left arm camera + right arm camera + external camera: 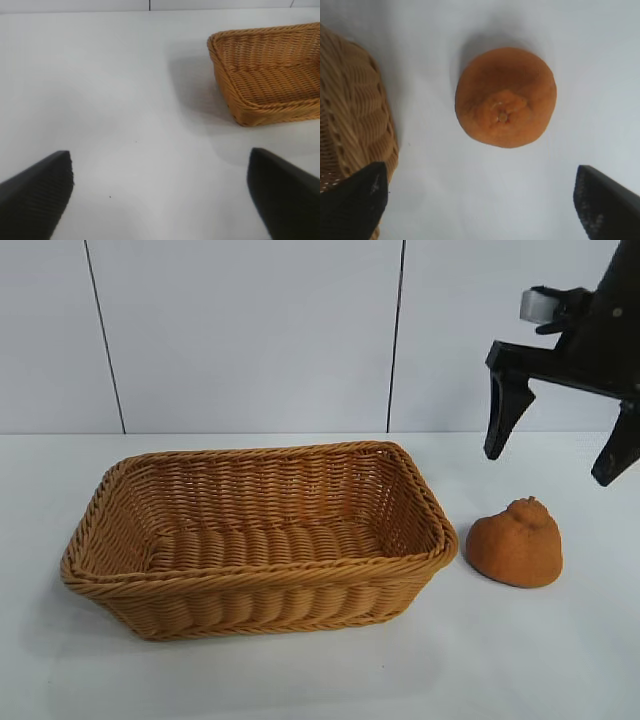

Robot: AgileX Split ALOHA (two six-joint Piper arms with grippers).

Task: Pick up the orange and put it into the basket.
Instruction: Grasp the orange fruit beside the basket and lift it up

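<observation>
The orange (515, 543) is a dull orange-brown lumpy fruit with a knobbly top, resting on the white table just right of the basket (255, 592). The basket is a large tan wicker rectangle with a braided rim, and nothing lies inside it. My right gripper (556, 454) hangs open in the air above the orange, slightly to its right, fingers pointing down. In the right wrist view the orange (505, 96) lies below, ahead of the open right gripper (481, 187), beside the basket's corner (350, 110). The left gripper (161, 170) is open over bare table, with the basket (270, 75) off to one side.
A white table (520, 660) carries everything, with a pale panelled wall (250, 330) behind. The left arm does not show in the exterior view.
</observation>
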